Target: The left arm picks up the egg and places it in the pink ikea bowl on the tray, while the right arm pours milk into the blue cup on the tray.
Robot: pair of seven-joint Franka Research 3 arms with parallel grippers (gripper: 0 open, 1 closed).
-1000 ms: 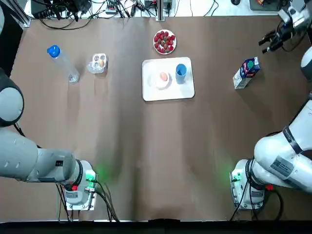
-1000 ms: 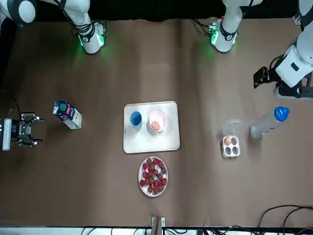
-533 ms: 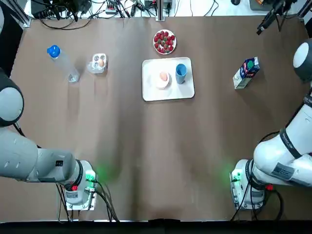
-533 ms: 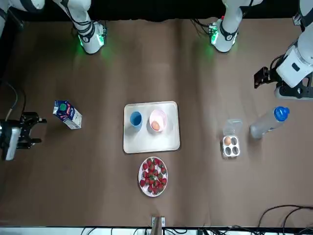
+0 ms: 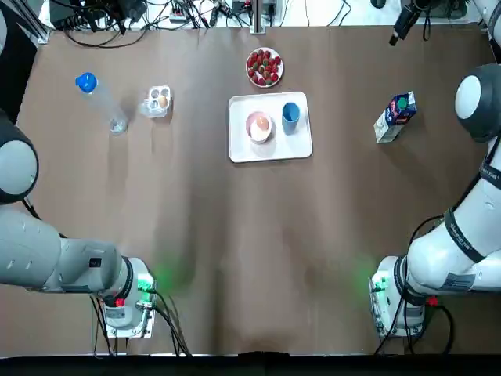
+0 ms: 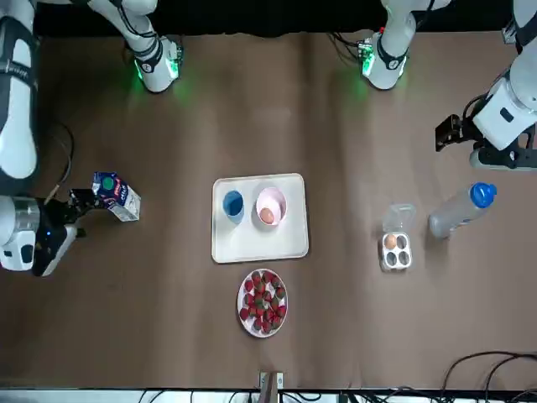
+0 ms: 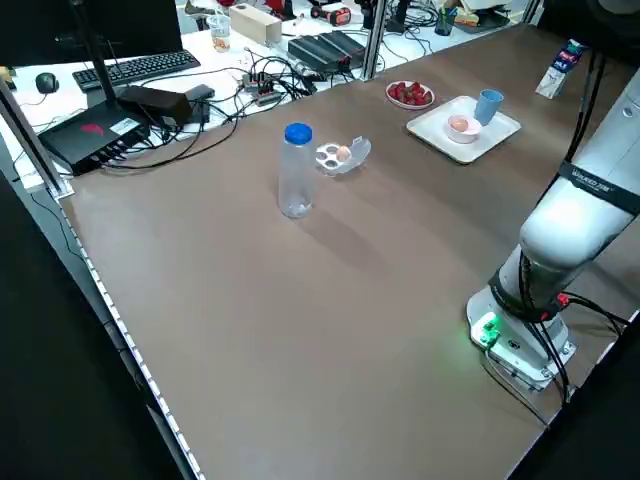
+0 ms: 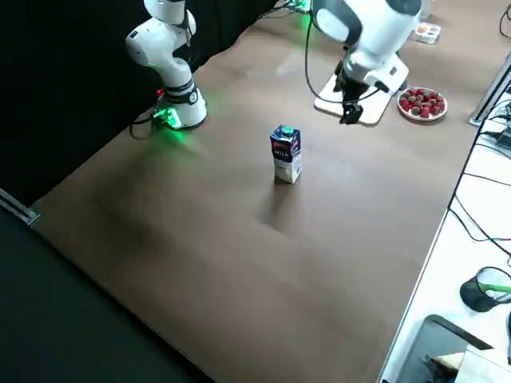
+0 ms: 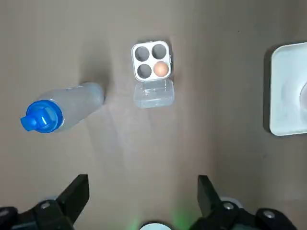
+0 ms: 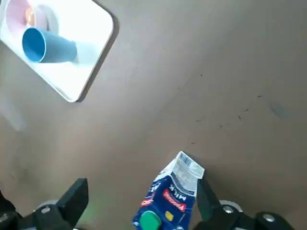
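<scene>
Right gripper (image 10: 141,187), fingers wide, hangs over the upright milk carton (image 6: 116,196), well apart from the tray (image 6: 260,248). There the egg (image 6: 267,217) sits in the pink bowl (image 6: 273,200) beside the blue cup (image 6: 232,204); left gripper (image 9: 142,188) wide, empty.

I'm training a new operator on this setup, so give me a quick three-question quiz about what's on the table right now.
1. True or false: the milk carton stands upright on the table, outside the tray.
2. How many cells of the egg carton are filled? A) none B) one C) all four
3. Fill in: on the tray, the blue cup stands beside the ___.
Key: 1 true; 2 B; 3 pink bowl.
</scene>
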